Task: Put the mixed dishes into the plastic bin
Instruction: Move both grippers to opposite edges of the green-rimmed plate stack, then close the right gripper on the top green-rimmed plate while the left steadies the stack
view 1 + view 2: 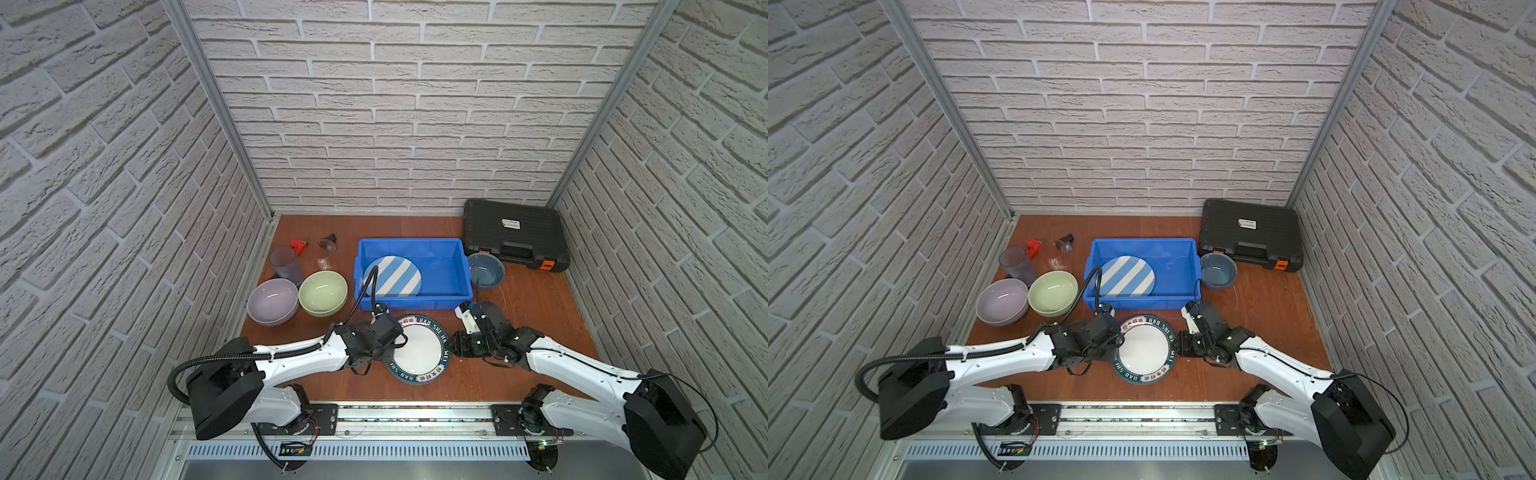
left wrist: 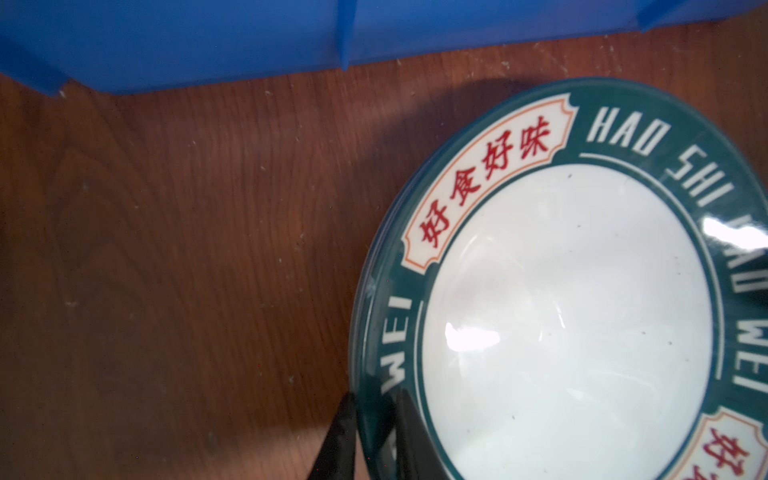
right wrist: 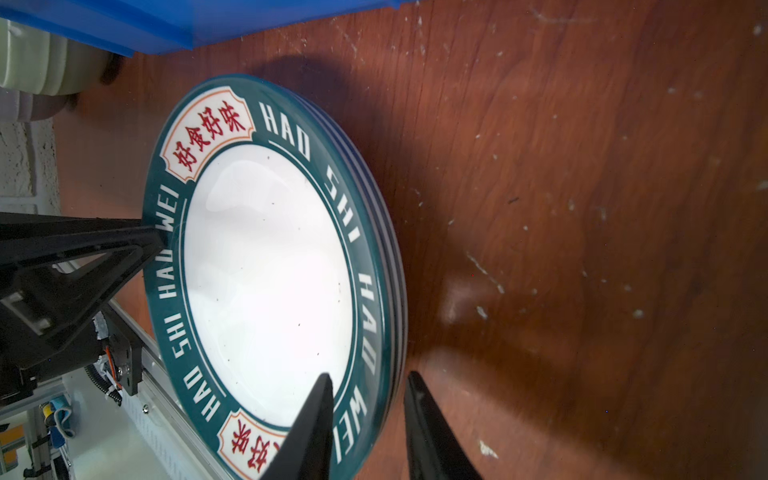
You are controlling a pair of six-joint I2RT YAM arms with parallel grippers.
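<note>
On the desk [image 1: 540,299], just before the plastic bin [image 1: 415,304]: teal-rimmed plate [image 1: 417,353], rim pinched by left gripper [image 2: 374,397] jaws, opposite rim straddled by parted right gripper [image 3: 370,376] jaws

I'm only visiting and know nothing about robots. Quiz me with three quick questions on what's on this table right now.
1. True or false: the blue bin is empty.
2. Which thing do the left gripper and right gripper each reach, with fingers either side of its rim? A tumbler; B teal-rimmed plate; C black case.
3. How many bowls stand on the table outside the bin?
Key: 1 false, the striped plate lies in it. 2 B. 3 three: lavender bowl, pale green bowl, dark blue bowl.
</note>
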